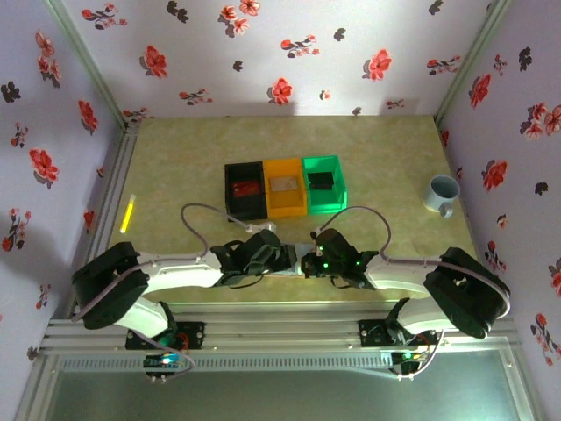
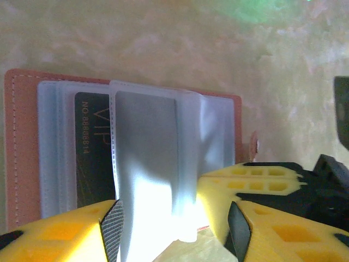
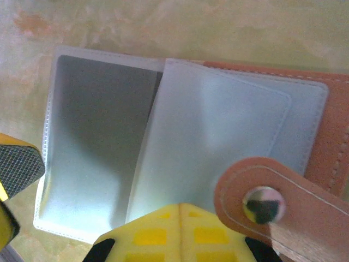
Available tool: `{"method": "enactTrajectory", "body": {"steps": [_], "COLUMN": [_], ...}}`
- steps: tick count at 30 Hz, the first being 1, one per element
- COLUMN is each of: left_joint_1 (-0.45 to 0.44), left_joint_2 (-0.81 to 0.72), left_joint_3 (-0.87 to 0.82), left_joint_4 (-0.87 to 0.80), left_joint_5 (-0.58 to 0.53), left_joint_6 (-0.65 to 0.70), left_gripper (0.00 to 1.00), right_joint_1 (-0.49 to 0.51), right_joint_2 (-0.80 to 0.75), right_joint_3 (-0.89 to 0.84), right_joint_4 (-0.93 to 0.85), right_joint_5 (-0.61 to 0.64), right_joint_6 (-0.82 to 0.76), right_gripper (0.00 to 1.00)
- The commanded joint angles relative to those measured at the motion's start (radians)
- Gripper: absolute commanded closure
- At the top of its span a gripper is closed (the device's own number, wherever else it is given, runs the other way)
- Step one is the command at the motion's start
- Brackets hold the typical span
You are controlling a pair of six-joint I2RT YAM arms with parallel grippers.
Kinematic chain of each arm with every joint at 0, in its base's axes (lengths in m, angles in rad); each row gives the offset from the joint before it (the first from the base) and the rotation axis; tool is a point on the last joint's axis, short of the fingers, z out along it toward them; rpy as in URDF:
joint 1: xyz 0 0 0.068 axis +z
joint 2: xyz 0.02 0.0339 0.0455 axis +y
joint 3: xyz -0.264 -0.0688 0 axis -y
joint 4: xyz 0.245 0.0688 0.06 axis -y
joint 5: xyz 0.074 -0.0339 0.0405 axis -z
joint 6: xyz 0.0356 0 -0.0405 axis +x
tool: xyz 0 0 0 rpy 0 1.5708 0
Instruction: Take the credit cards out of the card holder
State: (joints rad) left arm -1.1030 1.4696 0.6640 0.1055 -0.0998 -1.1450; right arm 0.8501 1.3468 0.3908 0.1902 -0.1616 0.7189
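Observation:
The card holder (image 2: 22,142) lies open on the table, pinkish-brown rim around clear plastic sleeves. A black card (image 2: 90,155) printed "VIP" sits in one sleeve. Another sleeve (image 2: 147,158) stands up between the fingers of my left gripper (image 2: 174,232), which is open with pads either side of it. My right gripper (image 3: 180,229) is shut, its tips pressed on a sleeve (image 3: 212,142) beside the snap tab (image 3: 262,204). From above, both grippers meet near the table's front, left gripper (image 1: 282,256) and right gripper (image 1: 313,261), hiding most of the holder.
Black bin (image 1: 244,206), orange bin (image 1: 286,208) and green bin (image 1: 324,203) stand in a row behind the grippers, each with a flat item inside. A grey mug (image 1: 441,193) is at the right, a yellow stick (image 1: 128,213) at the left.

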Motion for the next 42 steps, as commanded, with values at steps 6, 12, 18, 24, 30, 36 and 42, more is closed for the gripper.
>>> {"method": "enactTrajectory", "body": {"steps": [6,12,18,24,30,36,42], "left_joint_1": [-0.026,-0.037,-0.052,-0.063,-0.061,-0.036,0.011], "left_joint_2": [0.007,0.016,0.064,0.121,0.106,0.027,-0.04], "left_joint_3": [0.053,0.072,0.099,0.144,0.153,0.11,0.025], "left_joint_4": [0.067,0.087,0.116,0.132,0.103,0.044,0.014], "left_joint_5": [0.047,0.062,0.081,0.1,0.087,0.057,0.053], "left_joint_6": [0.004,0.001,-0.008,-0.007,0.004,0.025,0.012], "left_gripper": [0.44,0.44,0.44,0.44,0.44,0.44,0.44], "right_joint_1": [0.008,0.009,0.008,0.007,0.007,0.005,0.004], "right_joint_2": [0.003,-0.036,-0.146,-0.256,-0.397,-0.544,-0.565], "right_joint_3": [-0.017,-0.022,-0.028,-0.035,-0.053,-0.085,-0.065], "right_joint_4": [0.003,-0.027,-0.115,-0.191,-0.31,-0.38,-0.392], "right_joint_5": [-0.009,0.01,0.064,0.095,0.163,0.189,0.141], "right_joint_6": [0.014,0.01,0.001,-0.001,0.008,0.026,0.048], "right_gripper": [1.0,1.0,0.91,0.8,0.73,0.73,0.86]}}
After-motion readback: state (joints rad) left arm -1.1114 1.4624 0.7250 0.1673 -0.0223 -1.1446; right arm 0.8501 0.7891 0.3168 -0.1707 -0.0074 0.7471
